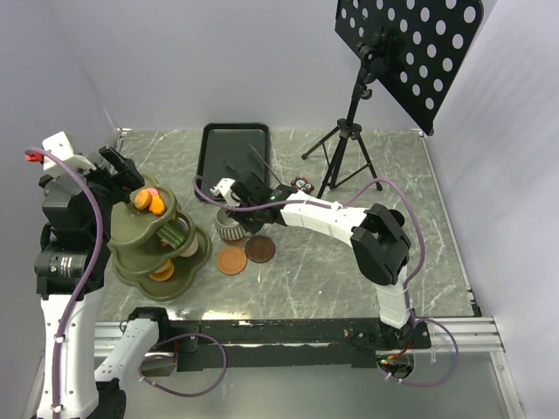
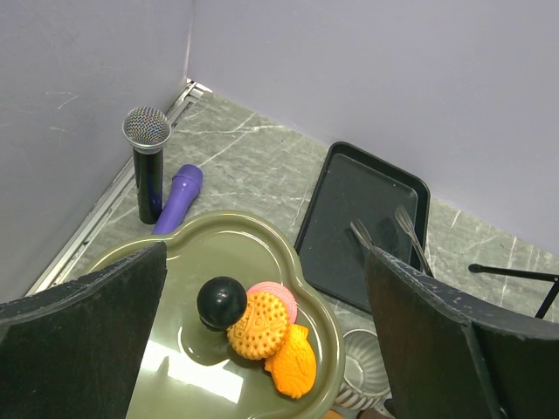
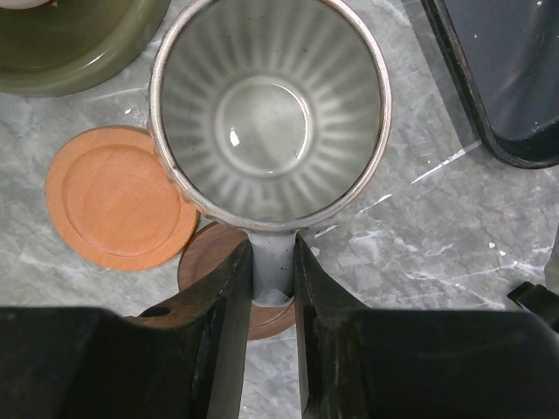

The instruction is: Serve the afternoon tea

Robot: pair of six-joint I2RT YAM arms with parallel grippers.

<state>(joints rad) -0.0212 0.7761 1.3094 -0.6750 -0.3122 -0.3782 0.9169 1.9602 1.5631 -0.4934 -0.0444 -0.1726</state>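
Right gripper [image 3: 273, 288]: fingers pinching the handle of the ribbed grey cup [image 3: 271, 113], plain only at its wrist; orange saucer [image 3: 118, 196] to its left. Left gripper [image 2: 262, 279]: spread above pastries [image 2: 262, 325] on the green stand [image 2: 218, 236]; microphone [image 2: 147, 166] beyond, unseen from above. Marbled grey table [image 1: 332, 279], pale walls [image 1: 218, 61].

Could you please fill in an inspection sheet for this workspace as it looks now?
Surface: grey marble table, no spills seen.
Job's things: grey cup; orange saucer and brown saucer beside it; pastries on the green tiered stand.
Clutter: black tray holding two forks; two microphones in the corner.
Grippers: left gripper open over the stand's top tier; right gripper shut on the cup's handle.
Cables: purple cables looping along both arms.
Surroundings: pale walls; perforated board on a tripod, back right.
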